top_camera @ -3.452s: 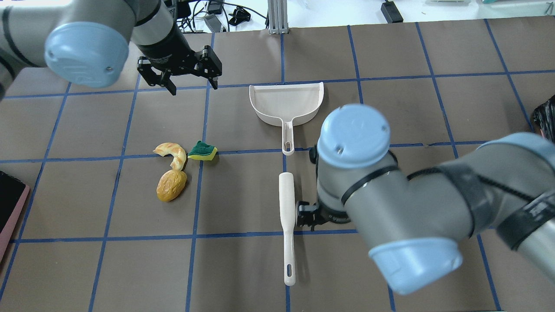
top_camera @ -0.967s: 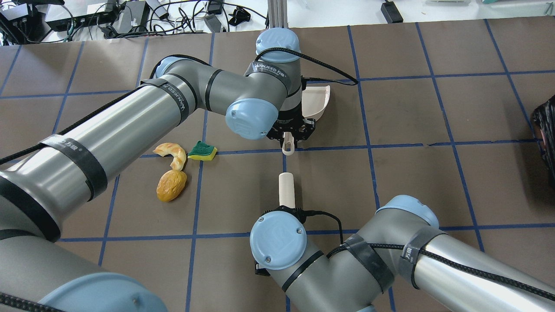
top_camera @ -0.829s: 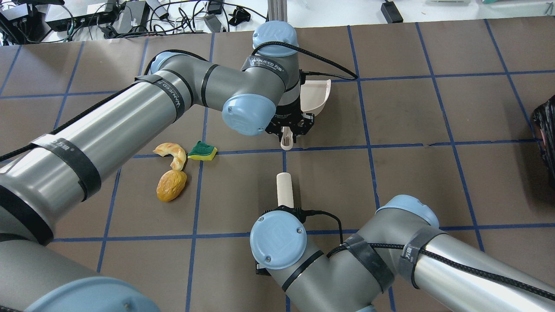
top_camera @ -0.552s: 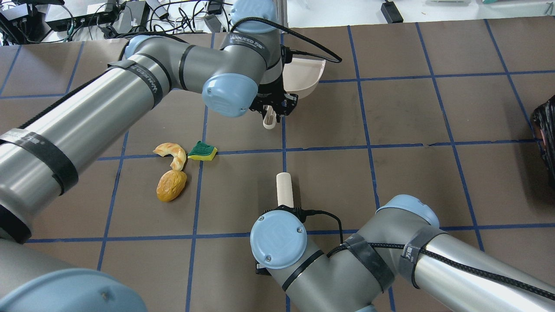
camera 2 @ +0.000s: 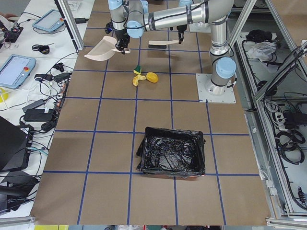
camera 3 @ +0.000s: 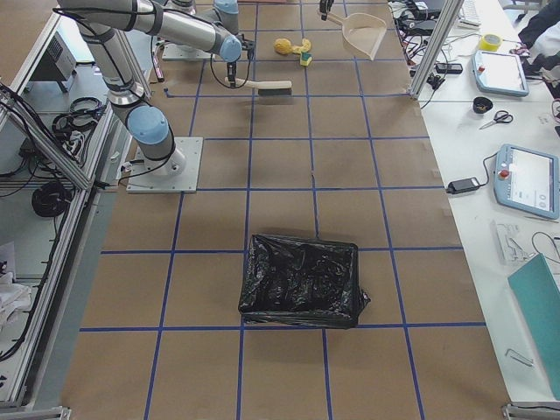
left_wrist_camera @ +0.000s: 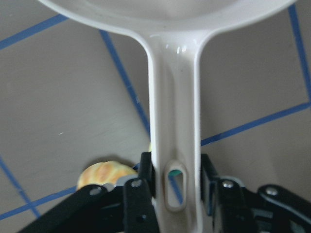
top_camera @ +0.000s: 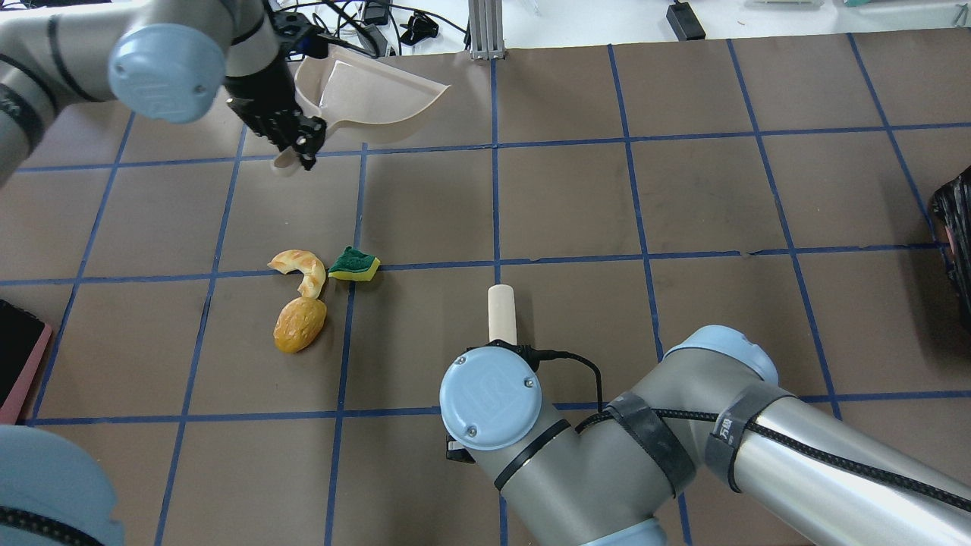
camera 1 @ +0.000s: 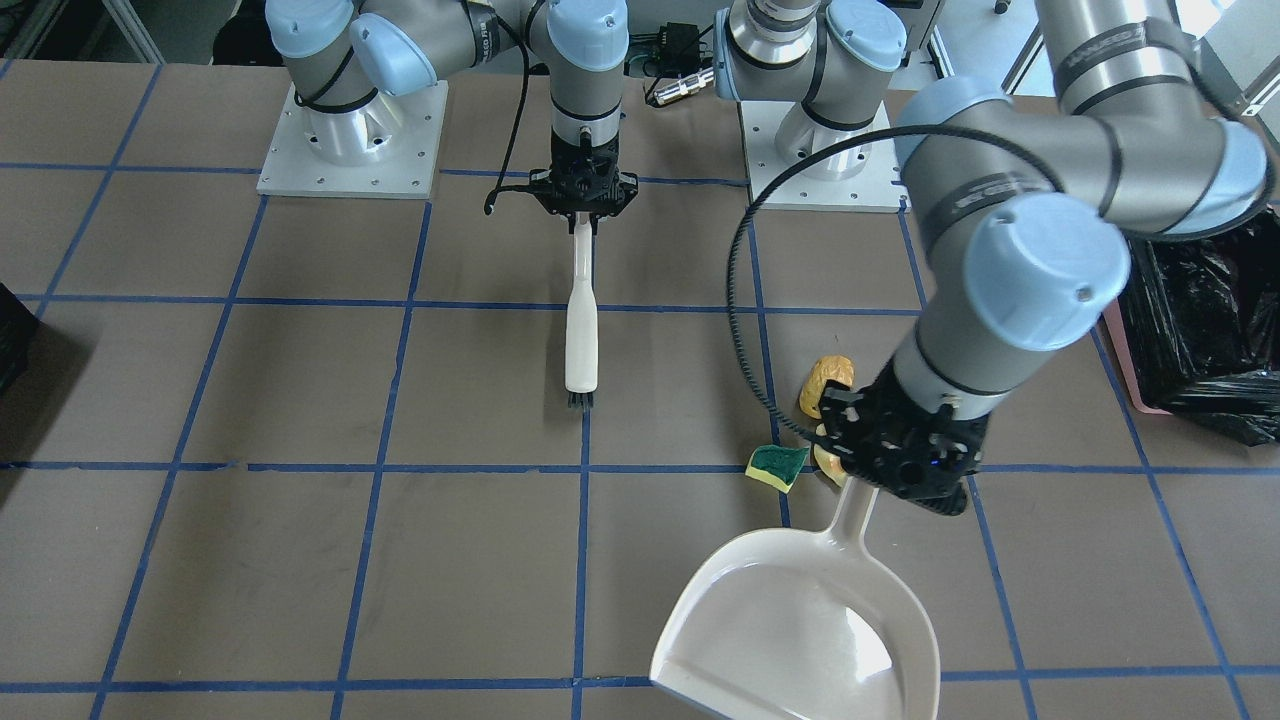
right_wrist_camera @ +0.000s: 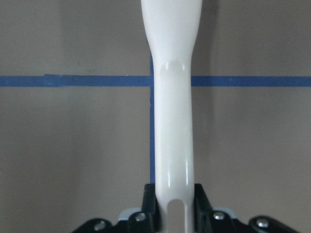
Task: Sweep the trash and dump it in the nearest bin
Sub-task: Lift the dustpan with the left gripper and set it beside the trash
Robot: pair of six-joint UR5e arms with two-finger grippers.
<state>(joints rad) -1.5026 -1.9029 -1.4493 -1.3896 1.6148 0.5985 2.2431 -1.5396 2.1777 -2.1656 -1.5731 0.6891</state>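
My left gripper (top_camera: 297, 141) is shut on the handle of a cream dustpan (top_camera: 364, 95) and holds it tilted above the table, beyond the trash; the left wrist view shows the fingers (left_wrist_camera: 141, 187) clamping the handle. The trash lies together: a croissant piece (top_camera: 301, 267), a green-and-yellow sponge (top_camera: 353, 264) and a potato piece (top_camera: 300, 324). My right gripper (camera 1: 583, 205) is shut on the handle of a white brush (camera 1: 581, 330), which points along the table. The pink bin with its black bag (camera 1: 1195, 320) stands at the table's end on my left.
A second black-bagged bin (camera 3: 302, 280) stands at the table's other end, its edge showing in the overhead view (top_camera: 957, 220). Cables and boxes (top_camera: 364, 23) lie past the far edge. Blue tape lines grid the brown table (top_camera: 721, 197).
My left arm has lifted the dustpan off the table's middle and carried it left and farther away, turning it. My right gripper has closed on the brush and is lifting it.
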